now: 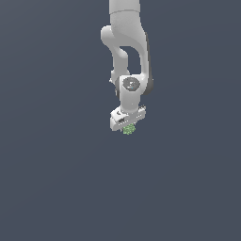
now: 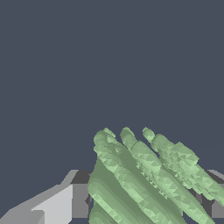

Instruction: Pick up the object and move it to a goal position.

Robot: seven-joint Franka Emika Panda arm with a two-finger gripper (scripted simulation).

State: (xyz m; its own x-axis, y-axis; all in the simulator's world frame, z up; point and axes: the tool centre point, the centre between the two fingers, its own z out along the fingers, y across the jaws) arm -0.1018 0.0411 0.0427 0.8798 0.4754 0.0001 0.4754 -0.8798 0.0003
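Observation:
The object (image 1: pixel 129 128) is a tiny light-green, bumpy lump sitting right under the white gripper (image 1: pixel 128 126) in the exterior view, near the middle of the picture. In the wrist view the object (image 2: pixel 144 175) fills the space between the two fingers (image 2: pixel 57 205) as ridged green strips, with a finger close on each side. The gripper looks shut on the object. The fingertips themselves are hidden behind the hand in the exterior view.
The white arm (image 1: pixel 127 47) comes down from the top of the exterior view. All around is a flat dark grey-blue surface (image 1: pixel 56 179) with nothing else showing on it.

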